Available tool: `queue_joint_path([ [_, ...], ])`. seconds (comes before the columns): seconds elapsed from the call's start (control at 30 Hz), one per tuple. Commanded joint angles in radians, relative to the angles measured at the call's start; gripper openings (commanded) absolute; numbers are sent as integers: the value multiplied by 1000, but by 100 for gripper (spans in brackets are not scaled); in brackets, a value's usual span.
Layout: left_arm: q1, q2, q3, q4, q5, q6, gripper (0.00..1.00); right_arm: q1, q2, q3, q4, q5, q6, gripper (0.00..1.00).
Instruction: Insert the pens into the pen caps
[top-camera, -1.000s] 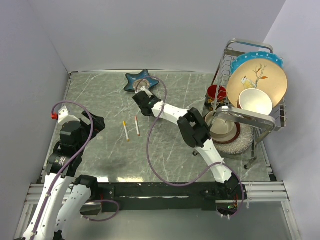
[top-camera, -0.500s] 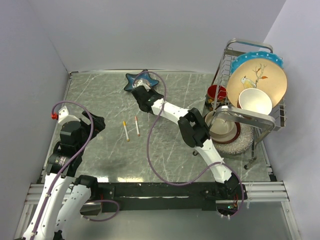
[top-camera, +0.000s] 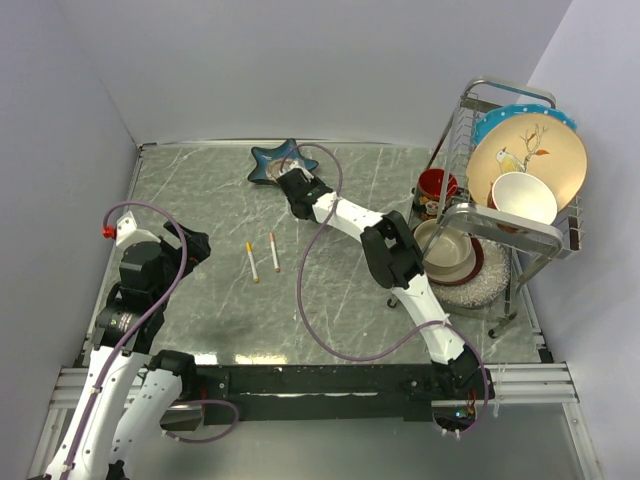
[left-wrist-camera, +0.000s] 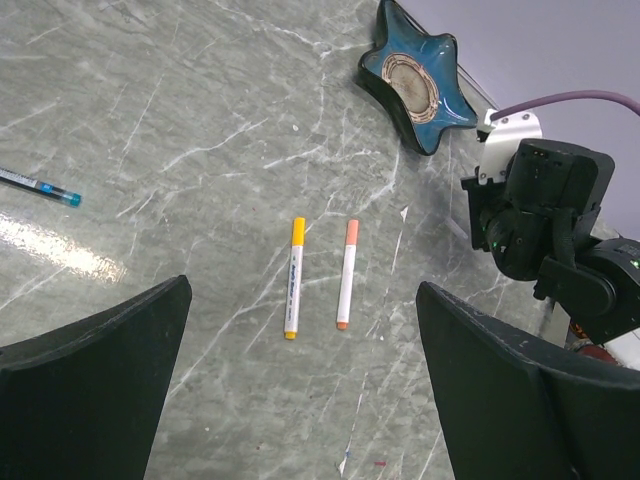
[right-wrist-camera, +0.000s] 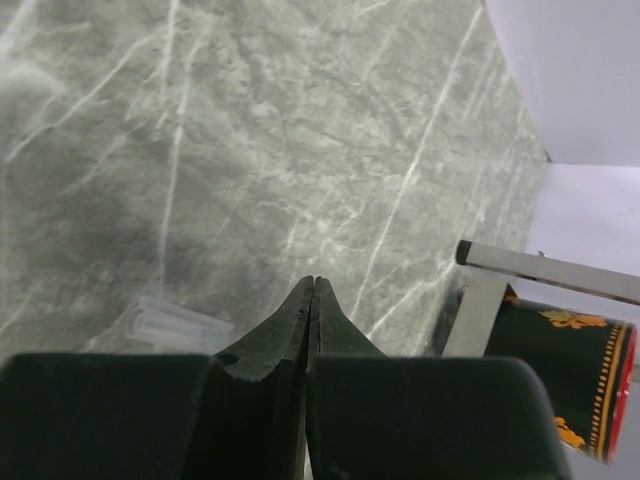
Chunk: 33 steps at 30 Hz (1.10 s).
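Nearest me, the L arm is sitting tucked at its corner, not budging over the last sec. The left gripper (left-wrist-camera: 305, 295) is hanging w/ jaws spread wide, nothing between them, looking down at the pens.

Both pens are lying mid-table, side by side, approx parallel, not touching, same spot as a sec ago: yellow-capped pen (left-wrist-camera: 293, 285) and orange-capped pen (left-wrist-camera: 346, 280). Each is wearing a coloured tube on its far end, yellow cap (left-wrist-camera: 298, 231) and orange cap (left-wrist-camera: 352, 233). So to me the job is reading as done or nearly. Can't tell if the caps are pushed fully home. Barrels are slim, white, smooth plastic, prob. rolling easily on the slick grey marble-look table (top-camera: 200, 180).

Farther out is the change: the R arm is stretching away from the pens. The right gripper (right-wrist-camera: 312, 290), fingers pressed together on nothing, is now sitting at the near edge of the star dish (left-wrist-camera: 450, 100), having been already at it a sec ago. Touching it or not, can't tell. It's looking like a fresh pick, not a retreat.

The dish is glossy blue ceramic, five-pointed, w/ a brownish centre. A small clear plastic bit (right-wrist-camera: 175, 325) is lying under the R wrist, identity unclear. Far R, the wire rack (top-camera: 505, 232) w/ its big plate (top-camera: 535, 145) is sitting shifted rightward vs before, maybe nudged by the R elbow.
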Motion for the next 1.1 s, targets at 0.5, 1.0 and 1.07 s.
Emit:
queue_joint_path([
  [0.5,0,-10,-7,34,1,15,99,7,-51,-73,-24,-156,56,0],
  [1.0,2,-24,-7,31,-10,12,99,76,-110,-179,62,-186,22,2],
  [1.07,0,-24,-7,31,-10,10,99,77,-114,-177,61,-187,26,2],
])
